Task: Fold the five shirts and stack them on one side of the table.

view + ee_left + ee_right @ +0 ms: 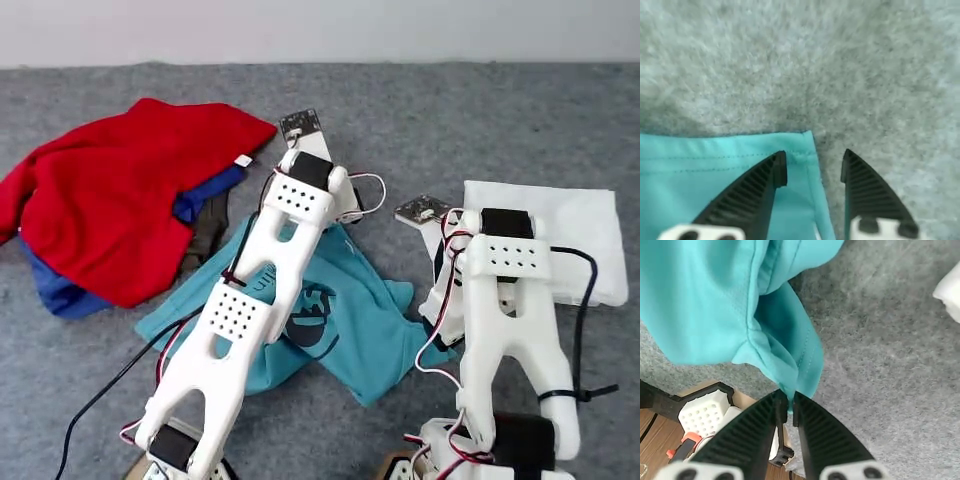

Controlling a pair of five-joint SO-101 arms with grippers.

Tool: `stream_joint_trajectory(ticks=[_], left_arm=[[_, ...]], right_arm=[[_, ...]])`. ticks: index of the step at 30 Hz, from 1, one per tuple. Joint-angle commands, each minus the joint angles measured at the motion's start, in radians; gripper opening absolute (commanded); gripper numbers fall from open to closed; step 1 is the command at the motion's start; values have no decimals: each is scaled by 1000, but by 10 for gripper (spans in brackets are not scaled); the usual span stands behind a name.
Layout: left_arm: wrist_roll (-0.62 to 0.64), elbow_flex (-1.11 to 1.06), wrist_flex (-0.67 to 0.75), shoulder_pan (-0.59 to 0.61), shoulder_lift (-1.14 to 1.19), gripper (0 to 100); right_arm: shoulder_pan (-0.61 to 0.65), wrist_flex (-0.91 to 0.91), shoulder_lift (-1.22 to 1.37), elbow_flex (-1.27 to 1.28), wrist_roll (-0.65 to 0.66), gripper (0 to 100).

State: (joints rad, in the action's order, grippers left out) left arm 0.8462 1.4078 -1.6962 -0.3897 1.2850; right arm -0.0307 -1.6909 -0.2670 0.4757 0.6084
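A teal shirt (345,320) lies crumpled in the middle of the grey felt. My left gripper (814,168) hangs open just above one hemmed corner of the teal shirt (715,180), one finger (760,190) over the cloth and the other over bare felt. My right gripper (789,403) is shut on a lifted fold of the teal shirt (715,300) at its side nearest the right arm (500,290). A white folded shirt (560,225) lies at the right. A red shirt (110,200) tops a heap at the left, over a blue shirt (60,295) and a dark shirt (207,228).
The left arm (260,270) stretches across the teal shirt toward the far side. An arm base (702,415) and the wooden table edge sit close under my right gripper. Bare grey felt (450,120) runs along the far side.
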Motion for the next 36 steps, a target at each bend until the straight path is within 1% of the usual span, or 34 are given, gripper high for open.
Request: stream_joint_trajectory(ticks=[1,5,9,14,16,19,21,22,24,26,28,31,34,36], left_arm=[[11,8,-2,9,-17,160],[9,-31,-11,14,-25,98],[8,-31,-11,28,-21,60],[-38,-27,-9,28,-21,15],[-63,-24,-12,35,-26,12],[-84,1,-14,81,-28,11],[-193,56,-37,117,-28,11],[-224,104,-57,132,-29,11],[-238,180,-63,176,-44,11],[-239,242,-61,226,-94,11],[-241,269,-61,270,-164,11],[-244,245,-61,327,-304,11],[-290,196,-61,384,-462,11],[-315,147,-61,423,-563,11]], right_arm=[[-5,10,-39,-6,0,15],[-5,4,-41,-8,0,15],[-7,1,-48,-8,0,14],[-7,1,-48,-9,0,13],[-7,1,-48,-11,0,13],[-7,-1,-50,-14,0,13],[1,-45,-50,-28,0,13],[4,-62,-50,-48,0,15],[2,-84,-50,-106,-2,16],[-13,-84,-50,-186,-57,28],[-10,-82,-42,-267,-140,91],[-8,-81,-41,-358,-227,236],[36,-81,-38,-413,-250,362],[101,-81,-38,-425,-255,402]])
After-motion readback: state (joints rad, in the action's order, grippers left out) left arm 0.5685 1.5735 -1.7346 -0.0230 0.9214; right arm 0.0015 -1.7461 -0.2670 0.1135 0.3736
